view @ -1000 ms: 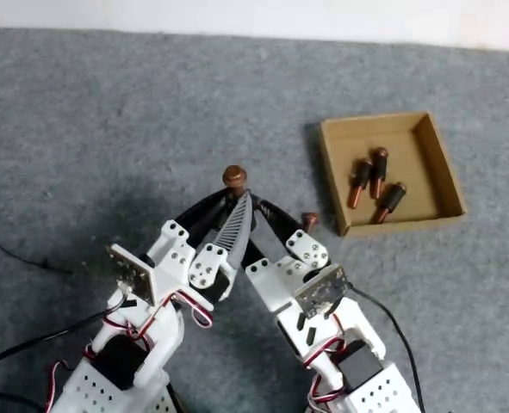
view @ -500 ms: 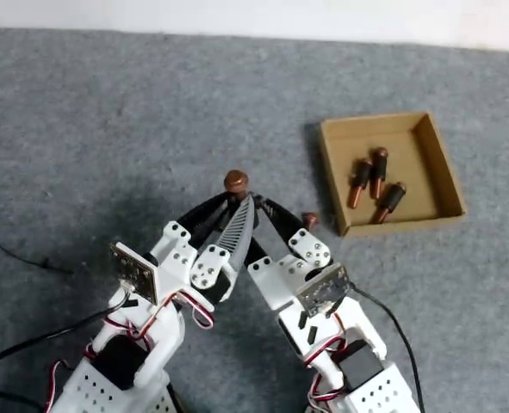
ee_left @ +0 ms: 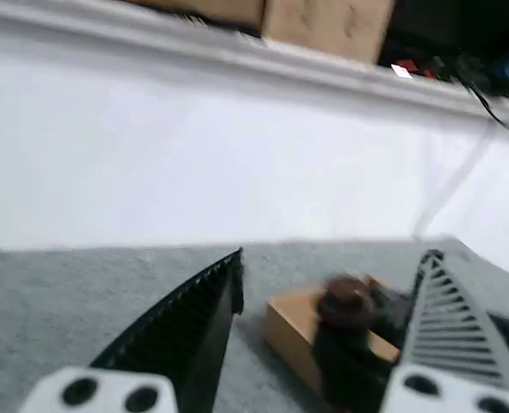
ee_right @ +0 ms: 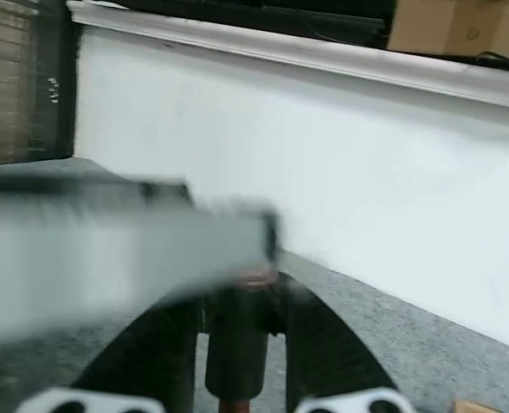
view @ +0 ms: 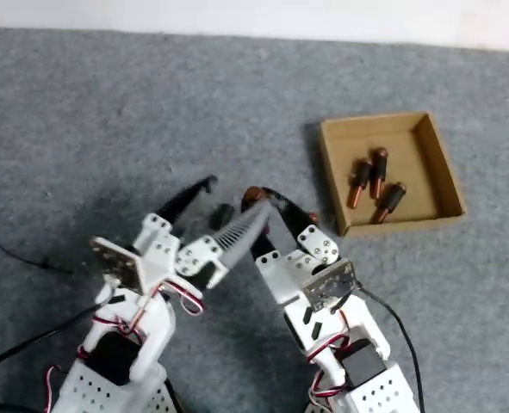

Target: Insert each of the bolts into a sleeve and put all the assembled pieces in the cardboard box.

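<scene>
Over the table [view: 108,103], the left gripper [view: 238,195] has sprung wide and swung aside, leaving the right gripper [view: 263,206] alone pinching the bolt-and-sleeve piece [view: 252,196] beside the cardboard box [view: 392,225]. From the left wrist, its spread fingers flank the piece [ee_left: 344,331]. From the right wrist, the piece [ee_right: 235,344] sits clamped, seemingly ready for boxing.

Softly and evenly lit from above in the high view, slightly from the right. Throws a broad dim shadow onto the grey carpet [view: 82,129] left of centre, beside the arms [view: 151,284], and a narrow dark band just left of the cardboard box [view: 390,129]. Glares off the white wall [ee_left: 194,163] in both wrist views, turning the sleeve [ee_right: 237,344] in the right gripper [ee_right: 241,301] near black. Blurs the spread left gripper [ee_left: 333,258] and a pale finger [ee_right: 125,249] of it into smears.
</scene>
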Tool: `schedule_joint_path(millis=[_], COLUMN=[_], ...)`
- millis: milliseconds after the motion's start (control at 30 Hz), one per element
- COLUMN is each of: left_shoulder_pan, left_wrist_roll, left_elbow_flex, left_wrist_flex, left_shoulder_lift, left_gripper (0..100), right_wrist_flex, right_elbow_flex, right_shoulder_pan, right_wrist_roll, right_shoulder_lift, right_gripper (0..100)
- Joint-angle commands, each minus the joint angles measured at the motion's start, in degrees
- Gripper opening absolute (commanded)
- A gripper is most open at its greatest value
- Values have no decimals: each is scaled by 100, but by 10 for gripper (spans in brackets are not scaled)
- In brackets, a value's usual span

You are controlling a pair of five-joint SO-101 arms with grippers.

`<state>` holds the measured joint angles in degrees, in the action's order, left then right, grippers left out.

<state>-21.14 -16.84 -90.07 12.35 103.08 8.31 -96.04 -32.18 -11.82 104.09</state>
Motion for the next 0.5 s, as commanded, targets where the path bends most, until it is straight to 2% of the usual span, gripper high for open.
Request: schedule_joint_path(millis=[0,67,200,433,467], left_shoulder_pan=[365,435,497,1068,1174], left_wrist_roll=[-651,-888,-923,-914,-914], left_elbow_flex=[699,989,1323,980,980], left_wrist_flex=[369,862,1644,1662,1662], left_shoulder_lift=[57,57,66,66,66], left_gripper=[248,227,186,1,7], right_wrist_flex=[-22,-22,57,101,101], right_elbow_flex=[-602,-602,-593,-576,-576], right_shoulder_pan=[189,189,321,1666,1807], right_wrist_roll=[-35,-35,-44,-18,88], right_shoulder_lift=[136,136,136,136,136], right_gripper=[4,4,4,4,4])
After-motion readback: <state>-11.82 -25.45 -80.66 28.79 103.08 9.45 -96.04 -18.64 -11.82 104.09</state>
